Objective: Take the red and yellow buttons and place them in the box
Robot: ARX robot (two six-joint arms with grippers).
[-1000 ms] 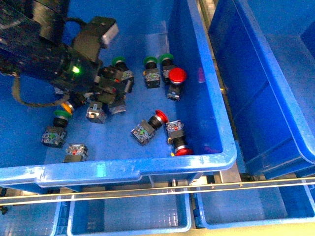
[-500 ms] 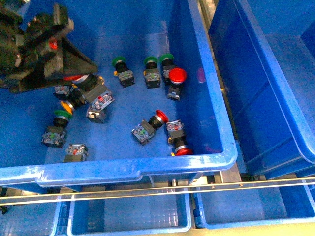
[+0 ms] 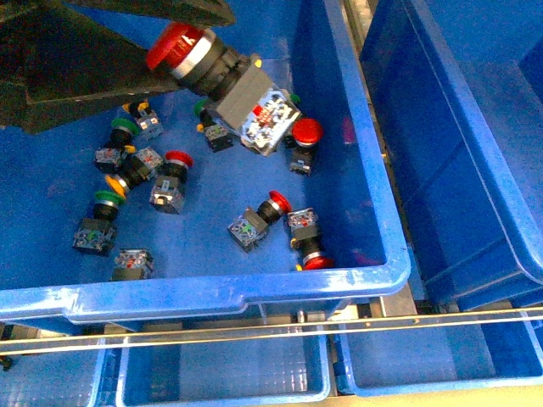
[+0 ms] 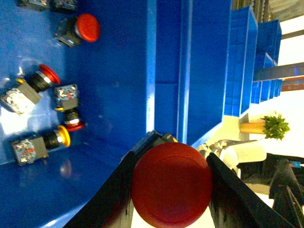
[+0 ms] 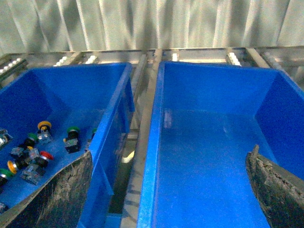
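Rack: grey metal rack with rollers, seen along the top and down the middle of the right wrist view.
On it, left: big blue crate.
On it, right: big blue box, just beside the crate, with a thin gap between them.

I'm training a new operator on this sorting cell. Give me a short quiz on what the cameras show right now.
1. True or false: the left gripper is shut on a green-capped button.
2. Pick one. In the right wrist view, the visible floor of the box shows: A) nothing lying on it, B) three buttons, C) a gridded tray.
3. Fill in: the jaws of the right gripper stand ____, with nothing between them.

Key: 1 false, it holds a red button; 2 A; 3 open.
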